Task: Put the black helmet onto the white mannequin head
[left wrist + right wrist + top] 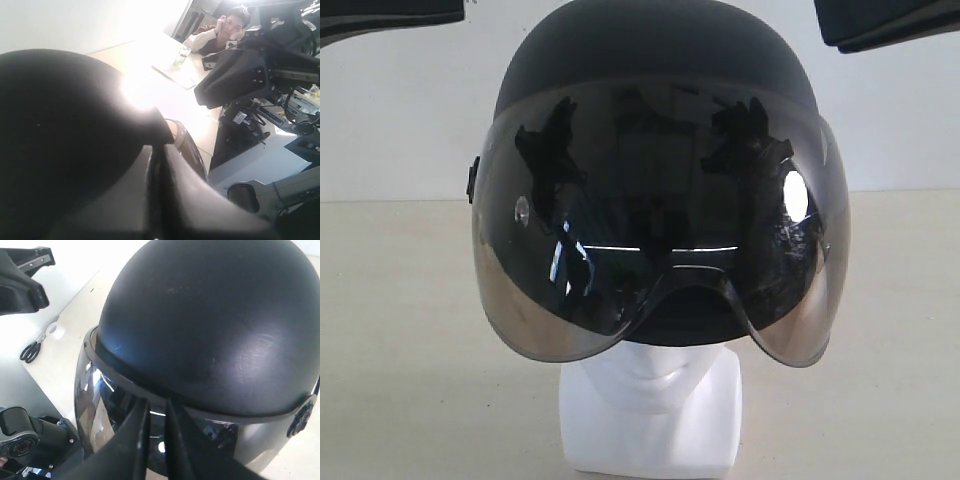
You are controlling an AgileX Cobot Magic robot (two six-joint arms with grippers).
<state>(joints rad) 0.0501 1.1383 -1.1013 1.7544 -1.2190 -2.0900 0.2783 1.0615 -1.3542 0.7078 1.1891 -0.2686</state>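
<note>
Helmet (660, 50) on mannequin head (655, 415) — beige tabletop (400, 330), white wall (400, 110) behind

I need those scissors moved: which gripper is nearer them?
Left, likely. From the right gripper, the scissors lie on the table beyond the helmet; the left gripper is at that far side.

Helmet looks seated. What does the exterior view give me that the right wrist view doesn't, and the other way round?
Only the exterior view: the white mannequin head, its chin and blocky base showing under the visor, so the black helmet sits on it. Only the right wrist view: scissors and a tape roll on the table. Both: the helmet's matte shell and tinted visor.
</note>
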